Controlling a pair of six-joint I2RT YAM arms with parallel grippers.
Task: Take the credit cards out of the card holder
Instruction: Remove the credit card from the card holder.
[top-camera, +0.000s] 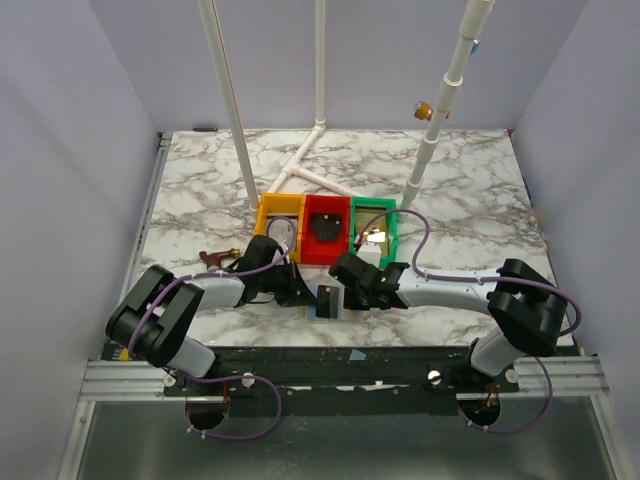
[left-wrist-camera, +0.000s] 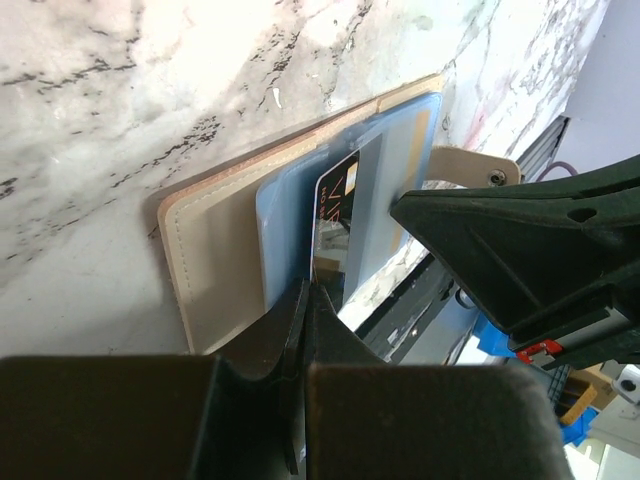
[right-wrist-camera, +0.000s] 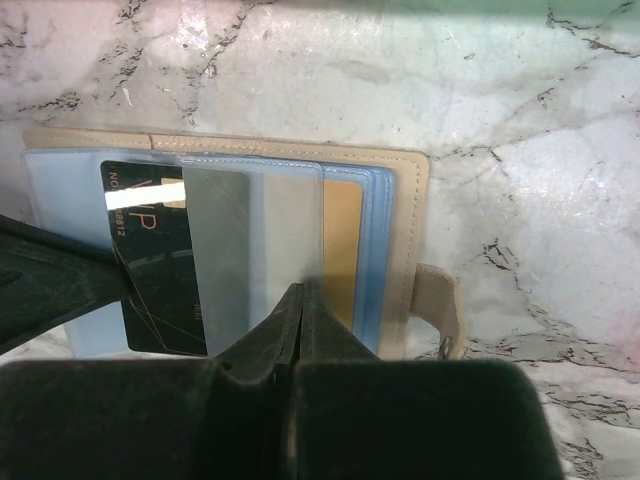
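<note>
The holder (top-camera: 328, 302) lies open on the table (top-camera: 200, 190) near its near edge, between the two grippers and just near of the red tray (top-camera: 326, 203). Tan cover down, blue sleeves up. Two cards show in it: a black card (right-wrist-camera: 160, 275) on the left, a gold card (right-wrist-camera: 340, 240) on the right. The left gripper (left-wrist-camera: 303, 292) is clenched, tips at the black card's edge; a grip on it cannot be confirmed. The right gripper (right-wrist-camera: 300, 295) is clenched, tips over the frosted sleeve. A loose gold card (top-camera: 375, 238) lies in the green tray (top-camera: 393, 228)
</note>
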